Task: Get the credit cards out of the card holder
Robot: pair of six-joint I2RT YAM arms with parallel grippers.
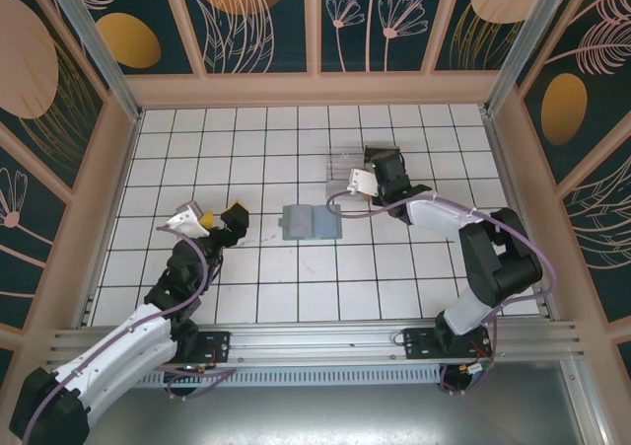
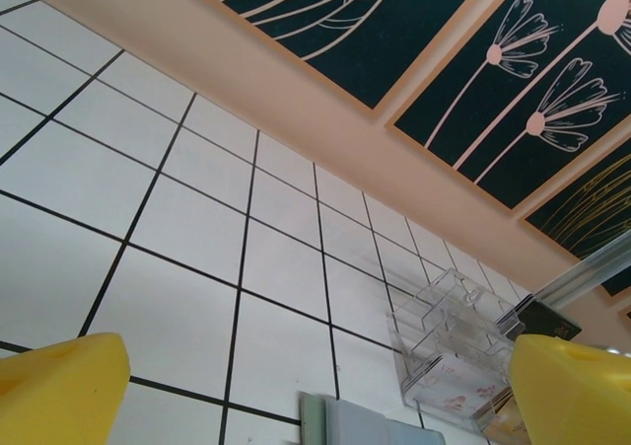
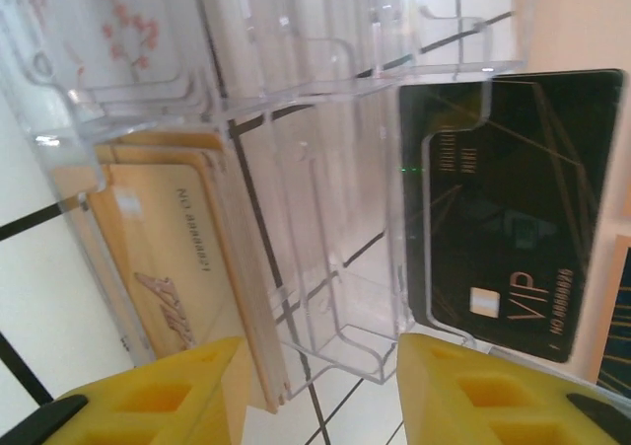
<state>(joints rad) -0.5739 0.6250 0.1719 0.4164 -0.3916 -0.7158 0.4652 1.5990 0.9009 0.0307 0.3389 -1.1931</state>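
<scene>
The grey-green card holder lies open and flat in the middle of the tiled table; its near edge shows low in the left wrist view. My right gripper is at the clear plastic tray, behind the holder. Its yellow jaws stand open on either side of the tray's front edge, holding nothing. Gold credit cards stand in the tray's left slot, and their edge is close to the left finger. A black credit card stands in another slot of the tray. My left gripper hangs open left of the holder.
A white card with pink flowers rests in another slot of the clear tray. The beige wall with dark flower panels runs close behind the tray. Bare tiles lie between my left gripper and the holder.
</scene>
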